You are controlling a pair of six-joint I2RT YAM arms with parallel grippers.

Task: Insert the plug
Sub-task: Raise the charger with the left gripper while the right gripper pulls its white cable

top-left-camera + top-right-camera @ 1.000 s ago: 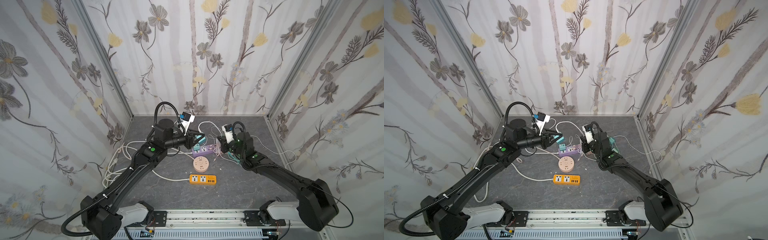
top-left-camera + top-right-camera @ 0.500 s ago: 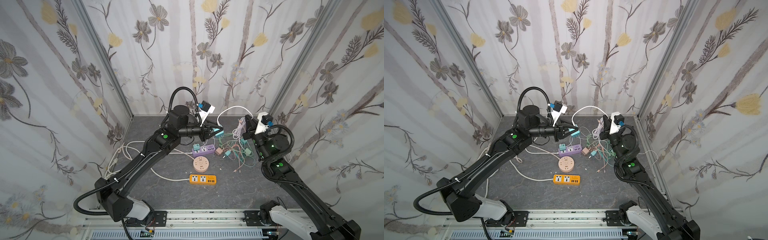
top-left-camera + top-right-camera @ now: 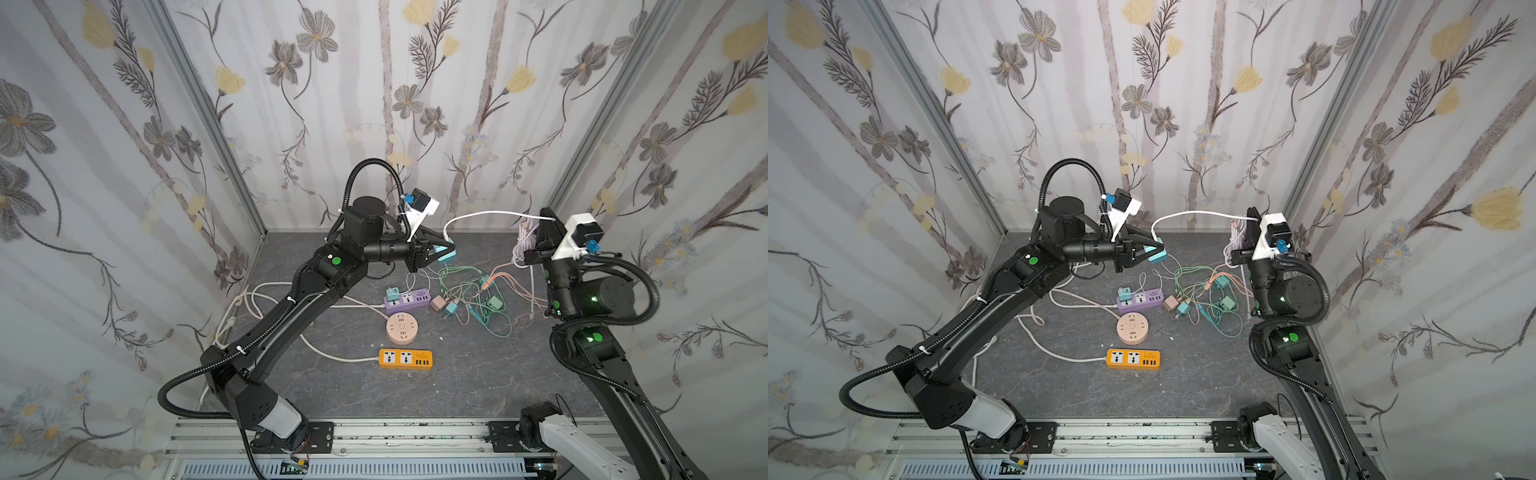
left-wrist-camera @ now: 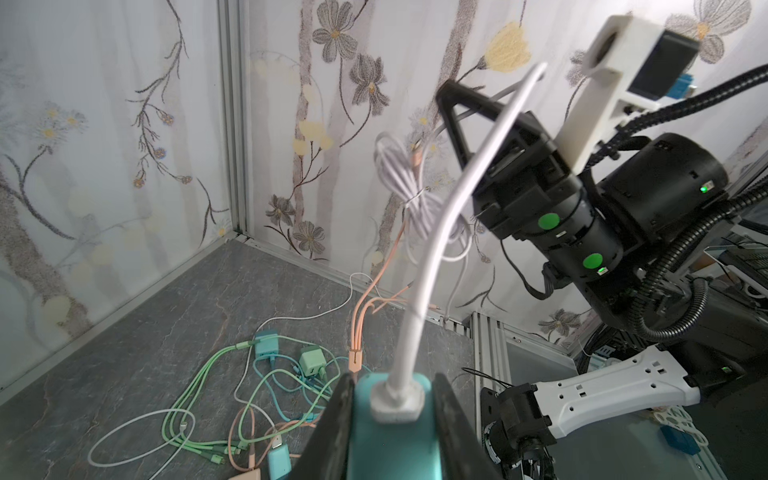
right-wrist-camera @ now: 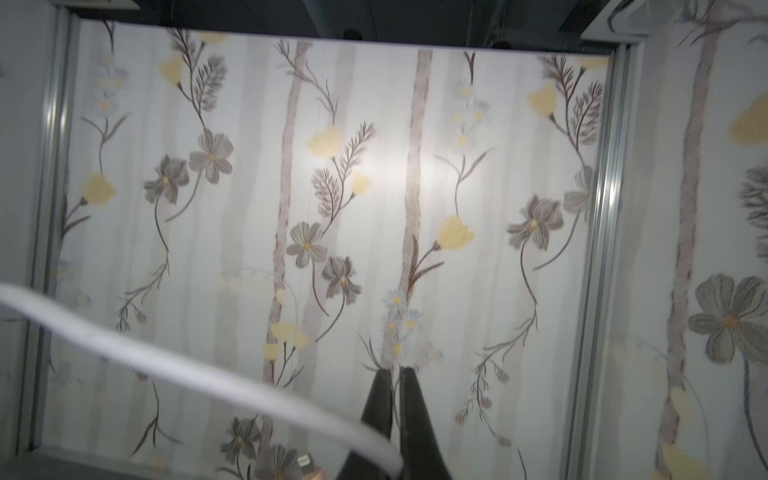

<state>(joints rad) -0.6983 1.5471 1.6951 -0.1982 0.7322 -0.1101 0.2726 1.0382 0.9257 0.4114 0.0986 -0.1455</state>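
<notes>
A teal plug (image 4: 390, 451) is clamped in the left claw (image 3: 441, 250), held in the air, its white cable (image 3: 490, 213) arching away to the right claw (image 5: 397, 397), which is clenched on that cable. The purple power strip (image 3: 409, 300) lies on the floor (image 3: 457, 386) well below the left claw. If the cable pulls tight during lowering, it could twist the plug so its pins miss the socket.

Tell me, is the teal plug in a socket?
Out: the left gripper holds the teal plug in mid-air, apart from the purple strip.
</notes>
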